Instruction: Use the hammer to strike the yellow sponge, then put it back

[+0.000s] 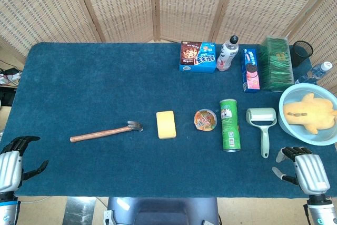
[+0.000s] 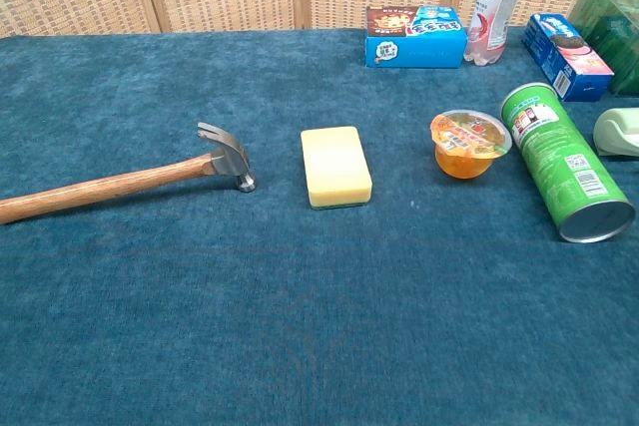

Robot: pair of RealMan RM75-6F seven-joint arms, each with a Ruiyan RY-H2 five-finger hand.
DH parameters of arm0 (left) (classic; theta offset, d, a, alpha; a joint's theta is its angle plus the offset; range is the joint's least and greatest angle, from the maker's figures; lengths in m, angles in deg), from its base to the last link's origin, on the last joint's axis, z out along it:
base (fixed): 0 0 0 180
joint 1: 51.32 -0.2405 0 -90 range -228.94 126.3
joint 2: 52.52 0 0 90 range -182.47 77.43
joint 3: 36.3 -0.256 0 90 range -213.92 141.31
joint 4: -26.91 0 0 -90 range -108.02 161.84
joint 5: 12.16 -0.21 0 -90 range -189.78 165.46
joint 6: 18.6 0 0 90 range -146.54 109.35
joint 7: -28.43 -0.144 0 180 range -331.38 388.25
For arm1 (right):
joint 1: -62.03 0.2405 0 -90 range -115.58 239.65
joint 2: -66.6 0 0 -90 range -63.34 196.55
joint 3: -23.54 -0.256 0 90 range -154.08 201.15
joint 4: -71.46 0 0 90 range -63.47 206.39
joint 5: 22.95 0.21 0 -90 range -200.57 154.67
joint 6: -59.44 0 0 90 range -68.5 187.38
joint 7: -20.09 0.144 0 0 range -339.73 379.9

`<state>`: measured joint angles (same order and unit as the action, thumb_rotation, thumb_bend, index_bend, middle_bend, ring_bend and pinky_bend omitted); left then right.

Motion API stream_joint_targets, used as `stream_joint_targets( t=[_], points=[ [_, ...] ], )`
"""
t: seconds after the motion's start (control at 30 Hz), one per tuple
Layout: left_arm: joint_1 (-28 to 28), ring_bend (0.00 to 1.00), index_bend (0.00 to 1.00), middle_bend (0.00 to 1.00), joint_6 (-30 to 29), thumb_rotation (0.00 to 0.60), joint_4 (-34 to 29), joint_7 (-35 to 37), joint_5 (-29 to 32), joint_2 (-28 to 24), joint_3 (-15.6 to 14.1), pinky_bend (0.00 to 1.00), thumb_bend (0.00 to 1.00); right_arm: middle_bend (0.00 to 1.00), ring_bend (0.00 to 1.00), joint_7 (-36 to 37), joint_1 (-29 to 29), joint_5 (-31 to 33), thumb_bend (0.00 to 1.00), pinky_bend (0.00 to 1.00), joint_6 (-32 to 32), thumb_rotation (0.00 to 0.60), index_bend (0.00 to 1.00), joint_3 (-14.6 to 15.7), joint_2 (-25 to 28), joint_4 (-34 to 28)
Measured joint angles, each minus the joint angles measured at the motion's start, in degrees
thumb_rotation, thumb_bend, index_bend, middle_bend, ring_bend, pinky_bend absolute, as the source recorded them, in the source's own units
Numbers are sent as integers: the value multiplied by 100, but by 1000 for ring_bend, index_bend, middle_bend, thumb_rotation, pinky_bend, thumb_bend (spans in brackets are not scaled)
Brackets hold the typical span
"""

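So the hammer (image 1: 106, 131) is lying flat on the blue table (image 1: 79, 77), untouched, and it's clearly my left hand's job; my left hand (image 1: 13, 163) sits at the near left edge with the fingers loosely apart and nothing in them, and the wooden handle's butt end is the part closest to those fingers, up and to the right of them; my right hand (image 1: 303, 169) is way over at the near right corner, also empty with fingers spread, well apart from the hammer, with the green can (image 1: 229, 125) and the lint roller (image 1: 261, 125) between it and anything I care about. The long axis is the thing here; the handle runs roughly left to right, tilted a bit, with the steel head at the far end from my left fingers, pointing toward the yellow sponge (image 2: 335, 166); the head sits just beside the sponge, not touching. So I reckon I reach forward and right, wrap the handle across its length, and the strike is a short swing rightward.
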<state>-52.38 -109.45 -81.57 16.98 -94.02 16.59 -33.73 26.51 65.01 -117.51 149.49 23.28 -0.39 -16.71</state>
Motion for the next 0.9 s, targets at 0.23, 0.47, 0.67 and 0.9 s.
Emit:
stream_joint_targets(
  t=[0.23,0.47,0.67,0.9],
  points=[
    [12,208,294,297,47,600,13,-45,67,-45,17,250,226,581,547,10,-8,32,207,460,-31,600,587,14,-9,43],
    [97,208,294,297,119,600,6,-110,79,-126,95,251,226,581,547,63,-89,18,209,460,107,600,585,25,0,67],
    [353,208,294,297,603,600,-95,-321,429,-238,211,251,226,581,547,134,-182,37,207,460,234,600,584,29,-13,114],
    [908,208,295,297,1248,600,-139,-613,818,-204,509,251,258,581,547,187,-256,105,207,460,285,600,584,26,-18,179]
  ],
)
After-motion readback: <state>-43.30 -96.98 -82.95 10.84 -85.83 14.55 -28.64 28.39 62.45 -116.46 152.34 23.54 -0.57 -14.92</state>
